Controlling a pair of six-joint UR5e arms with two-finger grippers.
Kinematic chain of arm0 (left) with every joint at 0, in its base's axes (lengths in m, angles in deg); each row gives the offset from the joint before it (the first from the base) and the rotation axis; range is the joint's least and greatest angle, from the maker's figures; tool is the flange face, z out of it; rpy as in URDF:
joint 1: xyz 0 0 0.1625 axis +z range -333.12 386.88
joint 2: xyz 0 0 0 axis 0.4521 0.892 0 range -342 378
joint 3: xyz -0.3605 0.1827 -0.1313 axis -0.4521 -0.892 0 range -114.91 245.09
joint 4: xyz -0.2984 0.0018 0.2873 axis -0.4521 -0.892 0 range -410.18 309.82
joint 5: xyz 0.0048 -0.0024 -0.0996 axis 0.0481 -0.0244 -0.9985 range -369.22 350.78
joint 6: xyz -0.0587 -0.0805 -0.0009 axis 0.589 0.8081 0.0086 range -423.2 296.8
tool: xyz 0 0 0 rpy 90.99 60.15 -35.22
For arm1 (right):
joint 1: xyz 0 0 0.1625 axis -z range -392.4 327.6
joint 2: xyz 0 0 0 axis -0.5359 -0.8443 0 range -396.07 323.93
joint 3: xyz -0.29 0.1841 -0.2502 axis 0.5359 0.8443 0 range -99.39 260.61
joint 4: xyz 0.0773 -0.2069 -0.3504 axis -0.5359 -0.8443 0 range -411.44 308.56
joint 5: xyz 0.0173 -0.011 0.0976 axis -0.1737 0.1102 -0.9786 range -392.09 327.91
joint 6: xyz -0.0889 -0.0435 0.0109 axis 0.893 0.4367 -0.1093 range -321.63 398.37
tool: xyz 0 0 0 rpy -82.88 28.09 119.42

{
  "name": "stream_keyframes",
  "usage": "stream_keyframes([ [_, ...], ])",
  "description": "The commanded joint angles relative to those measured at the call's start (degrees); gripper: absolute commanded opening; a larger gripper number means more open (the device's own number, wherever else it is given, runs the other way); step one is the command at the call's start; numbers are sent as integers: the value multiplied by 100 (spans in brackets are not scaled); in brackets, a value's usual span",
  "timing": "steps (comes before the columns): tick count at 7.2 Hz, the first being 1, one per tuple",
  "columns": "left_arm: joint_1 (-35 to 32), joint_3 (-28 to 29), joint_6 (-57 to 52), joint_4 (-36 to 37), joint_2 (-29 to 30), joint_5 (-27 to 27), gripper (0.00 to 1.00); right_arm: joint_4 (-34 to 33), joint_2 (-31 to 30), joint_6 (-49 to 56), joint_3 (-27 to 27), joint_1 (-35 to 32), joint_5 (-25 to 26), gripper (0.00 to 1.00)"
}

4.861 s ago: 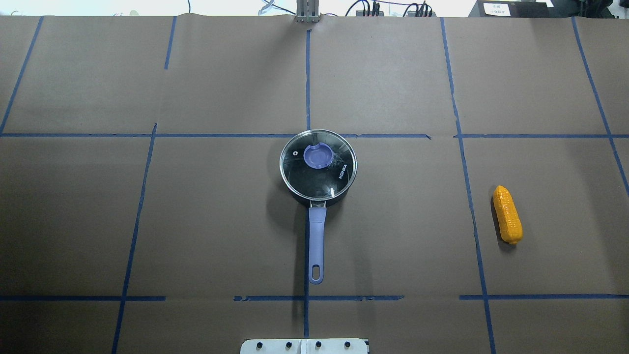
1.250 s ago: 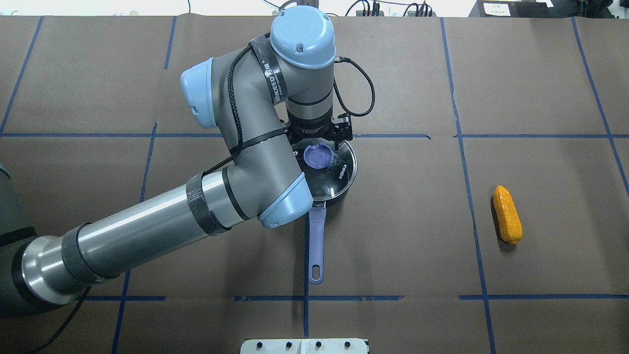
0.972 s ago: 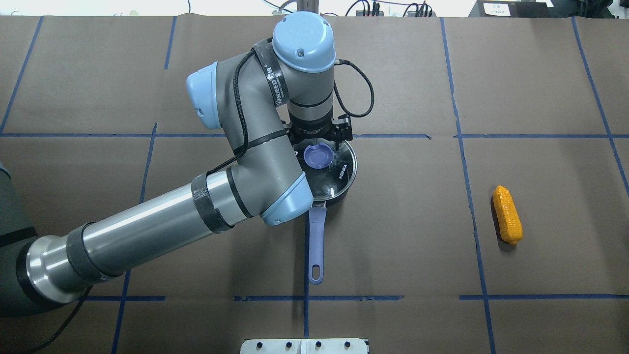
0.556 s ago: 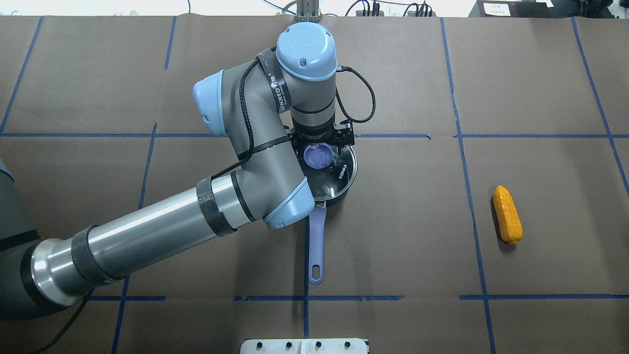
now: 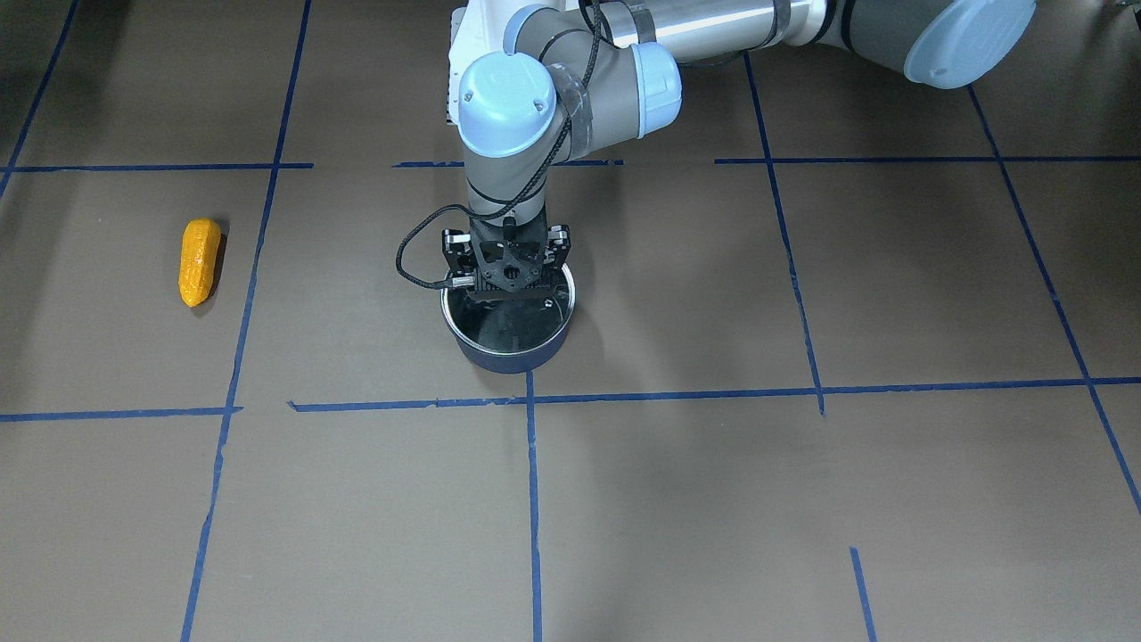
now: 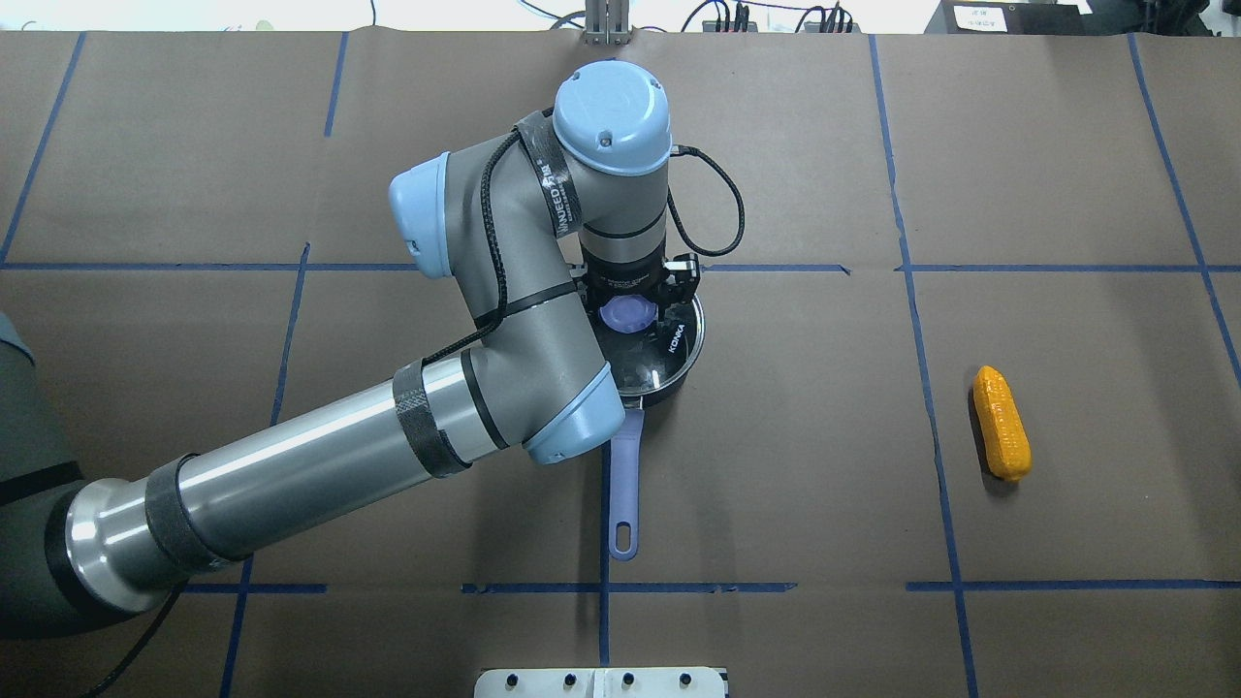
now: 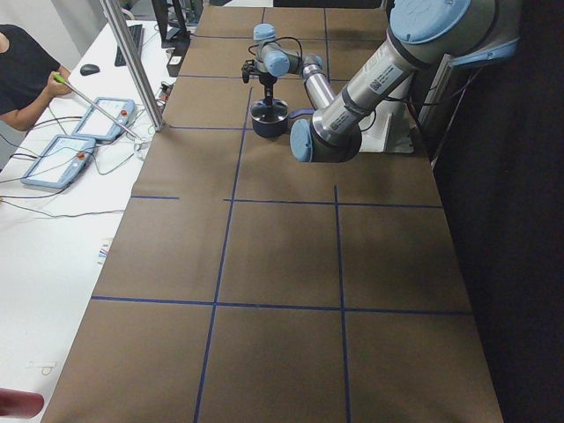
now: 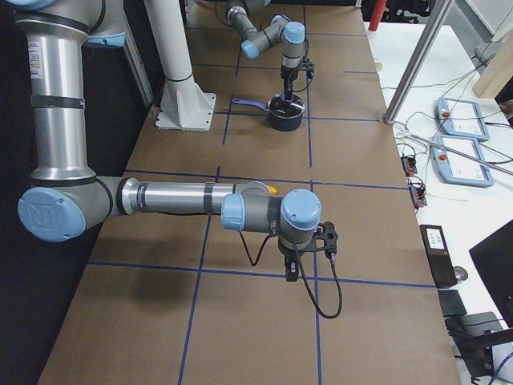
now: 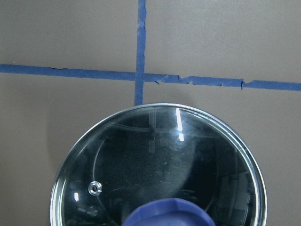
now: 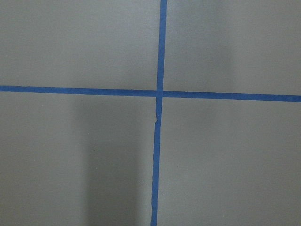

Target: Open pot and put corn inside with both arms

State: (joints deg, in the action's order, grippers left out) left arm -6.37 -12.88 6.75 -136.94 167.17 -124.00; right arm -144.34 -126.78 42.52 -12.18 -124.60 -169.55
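Note:
The navy pot (image 6: 669, 361) stands mid-table with its glass lid (image 9: 164, 160) on and its purple-blue handle (image 6: 625, 475) pointing toward the robot. My left gripper (image 6: 630, 302) hangs straight down over the lid's blue knob (image 9: 169, 215). Its jaws look open on either side of the knob in the front view (image 5: 508, 290). The corn (image 6: 1002, 436) lies alone on the table at the right, and also shows in the front view (image 5: 199, 261). My right gripper (image 8: 295, 269) shows only in the exterior right view, above the table well to the right of the corn; I cannot tell its state.
Brown paper with blue tape lines (image 6: 606, 174) covers the table. A white base bracket (image 6: 601, 682) sits at the near edge. The left forearm (image 6: 320, 465) spans the left half. The right wrist view shows only a tape cross (image 10: 160, 92).
The left arm has come in from the left, moved over the pot and lowered onto the lid, so the gripper now covers more of the knob. Pot and corn have not moved.

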Motion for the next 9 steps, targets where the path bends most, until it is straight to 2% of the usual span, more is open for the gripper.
stream_keyframes([
  [1, -15, -139, 1, 62, 6, -18, 5, 0, 0, -1, -11, 0, 0, 100],
  [3, -128, -822, -42, 850, -37, -18, 5, 0, 0, -10, -11, 0, -9, 100],
  [4, -216, -921, -77, 993, -46, -27, 5, 0, 0, -10, -28, 0, -9, 100],
  [5, -322, -1096, -104, 986, -299, -44, 5, 0, 122, -10, -46, 9, -26, 100],
  [8, -830, -2544, -1208, 907, -2035, -175, 5, 0, 158, -1, -37, 9, -61, 100],
  [9, -980, -2766, -1577, 915, -2390, -402, 5, 0, 149, 8, -37, 9, -262, 100],
])
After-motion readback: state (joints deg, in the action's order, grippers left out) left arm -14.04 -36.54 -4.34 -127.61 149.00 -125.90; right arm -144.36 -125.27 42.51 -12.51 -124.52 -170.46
